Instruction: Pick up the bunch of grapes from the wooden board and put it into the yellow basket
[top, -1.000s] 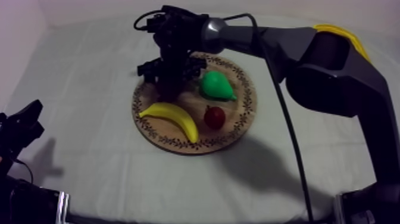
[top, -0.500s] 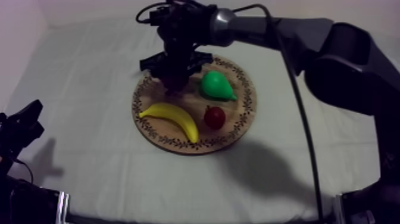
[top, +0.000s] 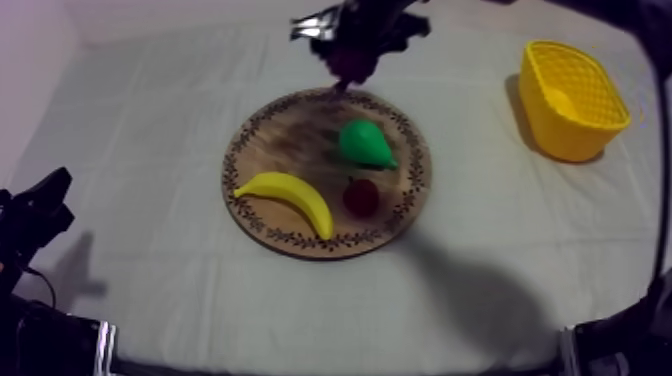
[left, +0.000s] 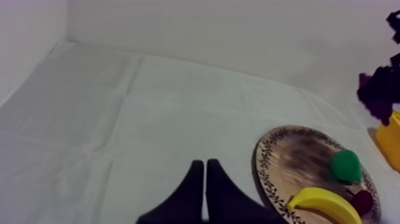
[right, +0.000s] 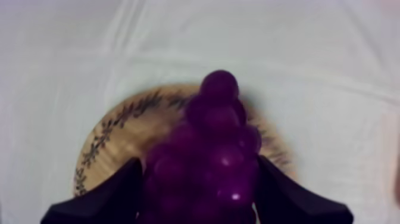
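Table (top: 150, 150) under grey-white cloth, pale wall (left: 238, 36) behind. One wooden board (top: 275, 150) carrying one banana (top: 290, 195), one pear (top: 362, 143), one small red fruit (top: 361, 196). One yellow basket (top: 570, 100), well apart. One bunch of grapes (right: 208, 155) aloft over board's far rim, clamped in right fingers (right: 113, 193). Left fingers (left: 193, 190) together, empty.

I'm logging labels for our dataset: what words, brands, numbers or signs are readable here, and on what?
None. The rim of the wooden board bears only a leafy pattern, no letters; the yellow basket, bunch of grapes, banana and pear show no markings.
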